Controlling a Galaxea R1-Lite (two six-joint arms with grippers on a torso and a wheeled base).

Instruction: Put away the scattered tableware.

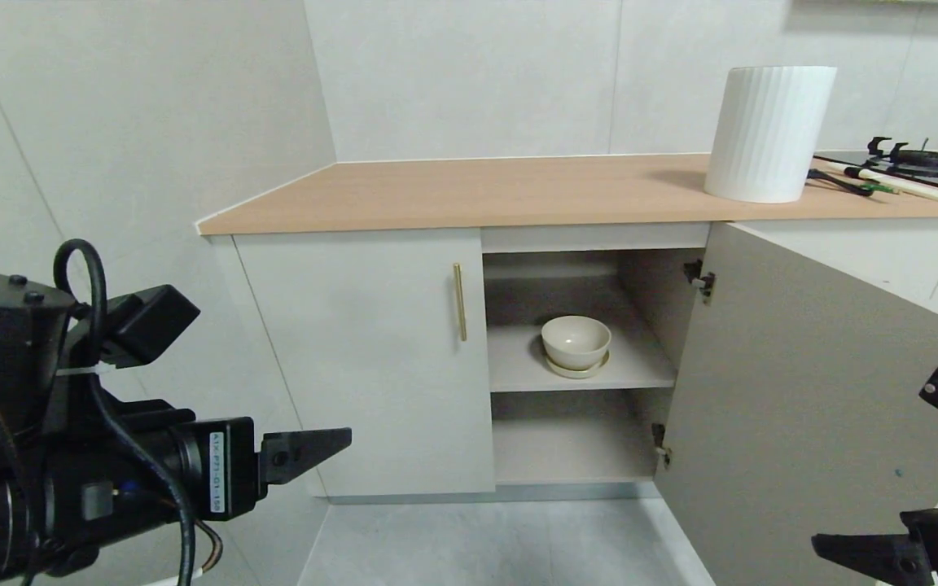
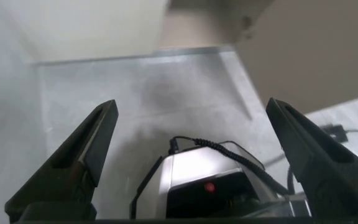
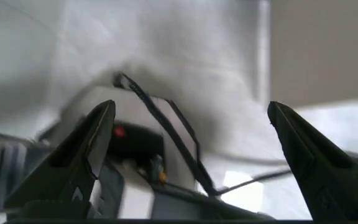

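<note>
bowl (image 1: pixel 575 339) sat on plate (image 1: pixel 575 370), middle cabinet shelf (image 1: pixel 640 370) | utensils (image 1: pixel 905 183) lay on counter (image 1: pixel 477 191), axis 10-to-4, at 12 o'clock from right gripper (image 1: pixel 852 552), likely the nearer arm | left gripper (image 1: pixel 306 453) and right both spread wide, holding nothing

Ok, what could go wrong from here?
The open door stands close by the right pincer, so swinging that arm could strike it. The bowl rests on a small plate on the shelf; a nudge while adding items might tip it. The utensils lie beside the tall white container, which a reach might knock over.
</note>
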